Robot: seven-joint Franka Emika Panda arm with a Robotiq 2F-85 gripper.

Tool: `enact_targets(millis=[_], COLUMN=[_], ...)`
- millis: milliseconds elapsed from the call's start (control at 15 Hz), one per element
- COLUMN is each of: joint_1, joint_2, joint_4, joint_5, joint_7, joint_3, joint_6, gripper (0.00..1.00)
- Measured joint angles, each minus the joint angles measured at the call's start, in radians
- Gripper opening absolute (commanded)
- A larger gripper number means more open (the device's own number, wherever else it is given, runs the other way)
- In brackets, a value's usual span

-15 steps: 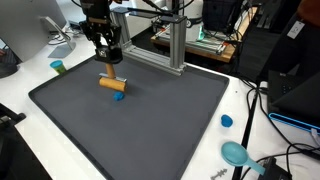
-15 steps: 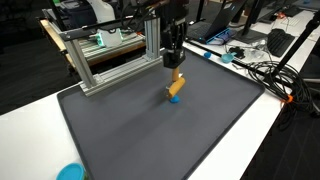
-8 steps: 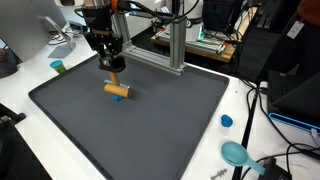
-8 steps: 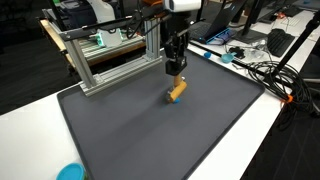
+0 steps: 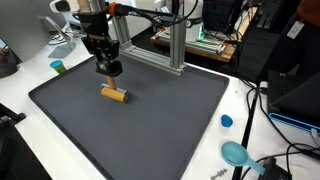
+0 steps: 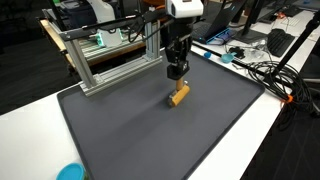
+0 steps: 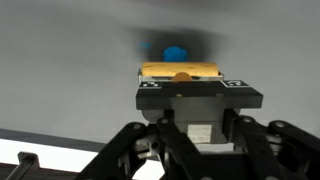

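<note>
Clamping a wooden cylinder (image 7: 165, 70) between closed-in jaws, the gripper (image 7: 180, 80) hangs over a dark mat (image 5: 160, 120).

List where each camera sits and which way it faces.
In an exterior view: raised off a corner of the mat, facing the metal frame; arm and claw show, above the wooden cylinder.
In an exterior view: raised off another corner, teal disc nearest, also facing the frame; arm end and claw show.
Wrist view: on the wrist, looking along the claw at the mat; its body and fingers show, cylinder between them.
Shared: both exterior views hold mat, frame, claw, cylinder.
</note>
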Motion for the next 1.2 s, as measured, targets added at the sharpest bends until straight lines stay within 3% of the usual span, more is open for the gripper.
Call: enact_targets(millis=[733,1200], joint_1=[0.007,-0.038], joint_2=[0.052,0.044], joint_4=[0.059,0.060], joint_5=[-0.045,0.078], joint_7=[0.076,-0.034], joint_3=[-0.030,-0.003], joint_6=[-0.060,-0.079], gripper=[0.22,0.22])
